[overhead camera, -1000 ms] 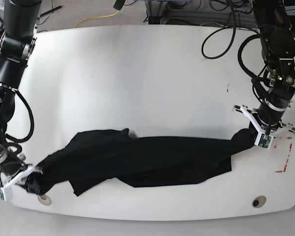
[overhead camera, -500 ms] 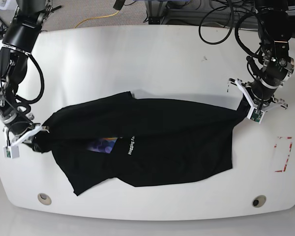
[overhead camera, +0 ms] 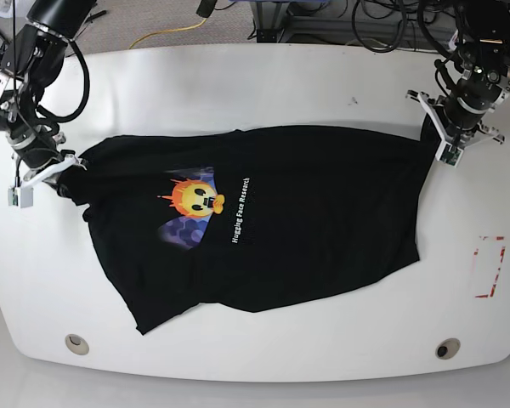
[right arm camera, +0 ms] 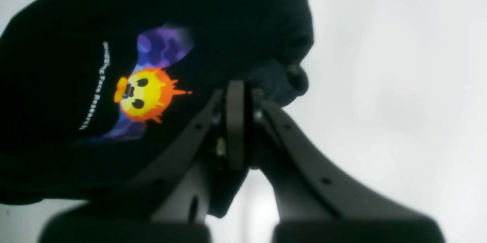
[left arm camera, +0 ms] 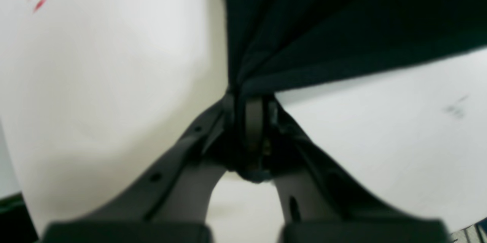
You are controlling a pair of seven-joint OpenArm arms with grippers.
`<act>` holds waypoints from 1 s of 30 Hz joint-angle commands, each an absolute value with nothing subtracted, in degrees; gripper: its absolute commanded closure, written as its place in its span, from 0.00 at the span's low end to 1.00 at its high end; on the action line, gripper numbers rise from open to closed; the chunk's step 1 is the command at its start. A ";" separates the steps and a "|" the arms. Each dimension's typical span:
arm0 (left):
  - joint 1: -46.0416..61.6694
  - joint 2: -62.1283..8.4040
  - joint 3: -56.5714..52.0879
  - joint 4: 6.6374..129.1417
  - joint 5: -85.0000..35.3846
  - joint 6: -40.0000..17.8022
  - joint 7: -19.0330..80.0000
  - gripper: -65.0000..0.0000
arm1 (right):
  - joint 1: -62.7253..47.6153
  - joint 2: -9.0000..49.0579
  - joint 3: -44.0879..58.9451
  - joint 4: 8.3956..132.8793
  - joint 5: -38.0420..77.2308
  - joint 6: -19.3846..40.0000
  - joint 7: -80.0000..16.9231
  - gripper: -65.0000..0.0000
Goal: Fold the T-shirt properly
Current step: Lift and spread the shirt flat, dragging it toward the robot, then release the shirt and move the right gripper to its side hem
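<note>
Base cam overhead; wrist cams close behind fingers (right arm camera: 236, 121), sharing T-shirt (overhead camera: 306, 221).

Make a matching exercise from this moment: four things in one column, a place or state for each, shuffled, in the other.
1. T-shirt
2. left gripper
3. right gripper
4. red marks

A. on bare table, right side of the base view
B. clamps cloth at the base view's left
C. spread print-up on the table
D. clamps cloth at the base view's right

Pairs: 1-C, 2-D, 3-B, 4-A
</note>
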State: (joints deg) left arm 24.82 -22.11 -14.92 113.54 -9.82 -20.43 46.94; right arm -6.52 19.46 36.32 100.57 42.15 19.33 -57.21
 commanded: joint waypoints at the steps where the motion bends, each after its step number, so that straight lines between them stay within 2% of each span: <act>1: 26.51 -22.90 -16.31 114.42 -9.45 -20.09 46.11 1.00 | -7.96 19.65 38.11 101.58 42.33 19.21 -55.96 1.00; 10: 30.99 -24.66 -17.19 114.33 -9.54 -20.09 45.93 1.00 | -13.85 15.25 41.71 101.58 42.33 19.38 -55.96 1.00; 13: 32.31 -24.57 -17.27 114.42 -9.54 -21.85 45.93 1.00 | -14.90 14.20 41.89 101.67 42.33 19.38 -56.04 1.00; 18: 34.51 -23.69 -21.23 114.33 -9.54 -24.92 46.20 1.00 | -17.27 14.11 41.71 101.58 42.33 19.21 -56.04 1.00; 24: 34.59 -22.11 -24.40 114.51 -9.54 -25.01 46.11 1.00 | -18.42 14.11 41.71 101.14 41.98 19.30 -56.04 1.00; 27: 34.42 -22.11 -24.57 114.51 -9.63 -25.80 46.29 1.00 | -19.56 14.11 41.63 101.67 42.24 19.21 -56.04 0.88; 30: 34.15 -22.02 -24.57 114.51 -9.63 -28.09 46.29 0.87 | -20.18 14.02 41.54 102.64 42.24 19.21 -56.13 0.57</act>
